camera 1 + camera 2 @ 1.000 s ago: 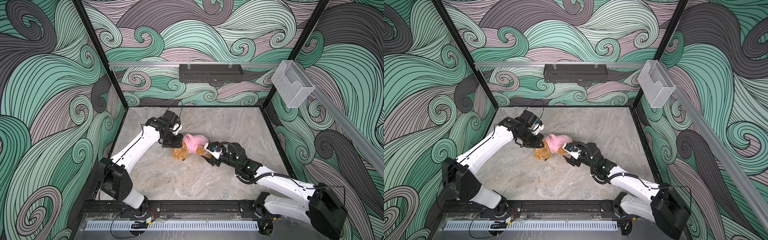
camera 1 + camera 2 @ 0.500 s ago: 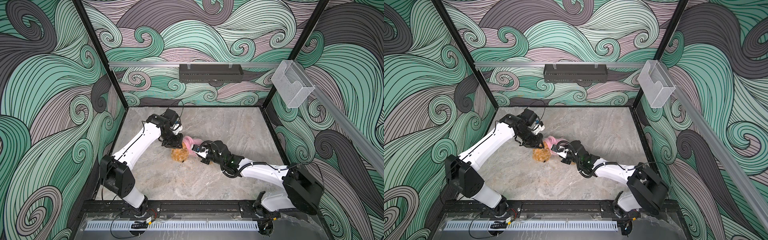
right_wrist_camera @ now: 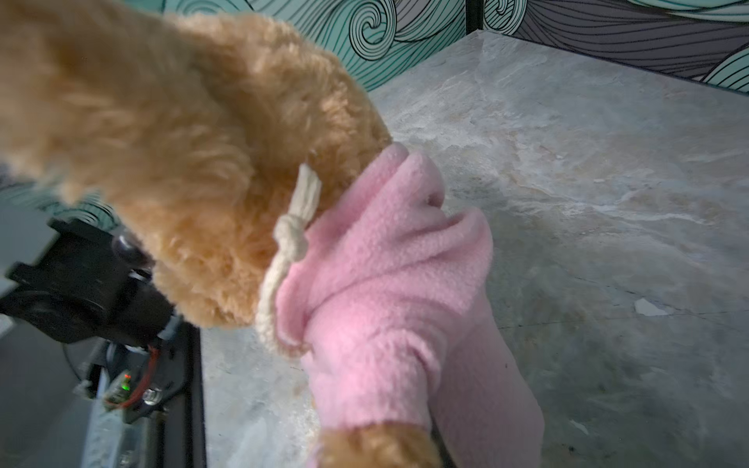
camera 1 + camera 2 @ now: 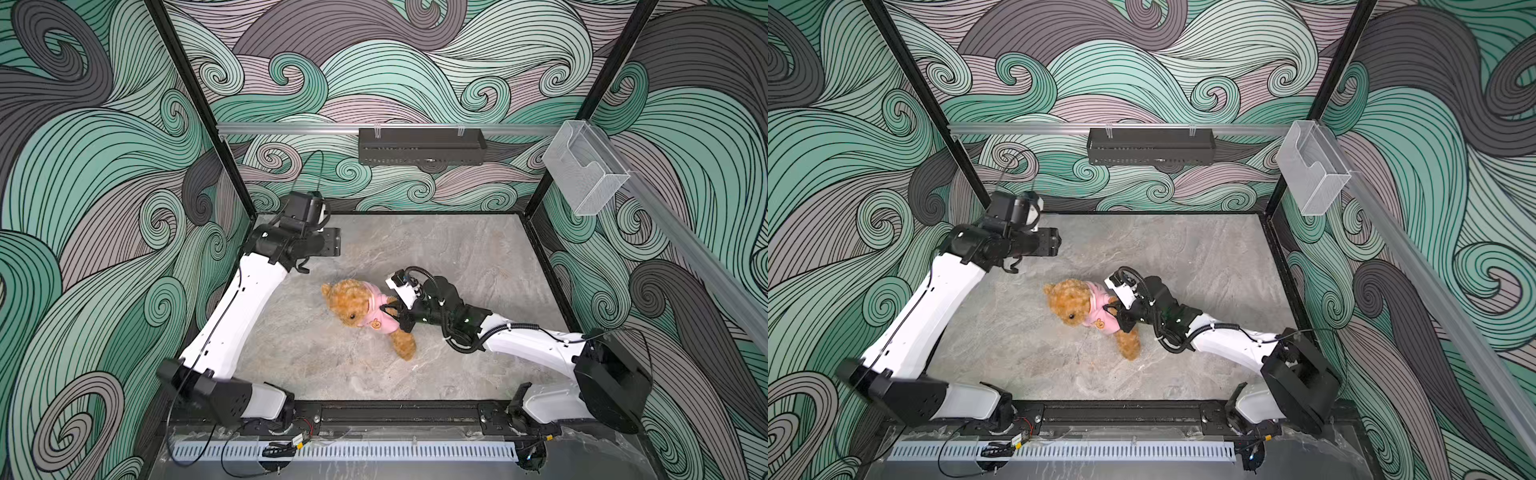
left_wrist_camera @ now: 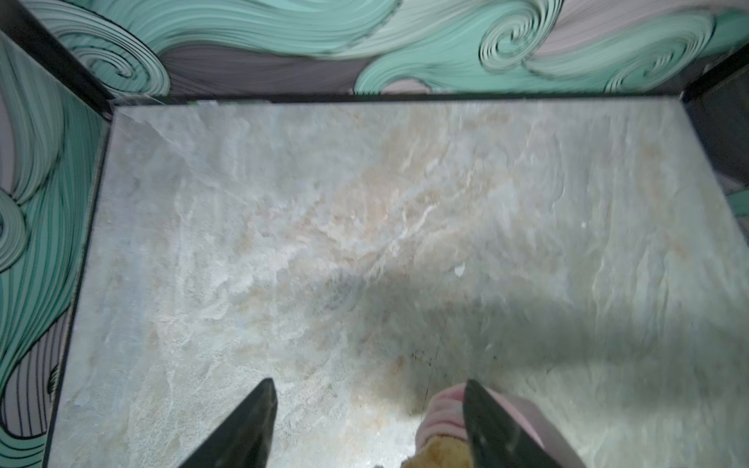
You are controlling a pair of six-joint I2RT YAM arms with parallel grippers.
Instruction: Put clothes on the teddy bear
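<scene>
The teddy bear (image 4: 349, 301) (image 4: 1069, 303), golden-brown and curly, lies mid-table with its face up and a pink fleece garment (image 4: 380, 322) (image 4: 1102, 320) over its body. My right gripper (image 4: 395, 313) (image 4: 1119, 313) is shut at the bear's sleeved side. In the right wrist view the bear (image 3: 182, 162) and the garment (image 3: 385, 283) fill the picture and hide the fingers. My left gripper (image 4: 334, 243) (image 4: 1054, 245) (image 5: 369, 385) is open and empty, off to the back left of the bear. A bit of garment (image 5: 441, 409) and fur (image 5: 439, 451) shows beside one finger.
A black box (image 4: 419, 145) hangs on the back wall's rail. A grey wire-mesh holder (image 4: 586, 174) juts from the right rail. Patterned walls and black posts close in the marble table (image 4: 457, 257). The arm bases sit on the front bar (image 4: 395, 415).
My left gripper has opened, let go and drawn back from the bear toward the back left. My right gripper has reached in and shut at the bear's side; the bear now lies face up.
</scene>
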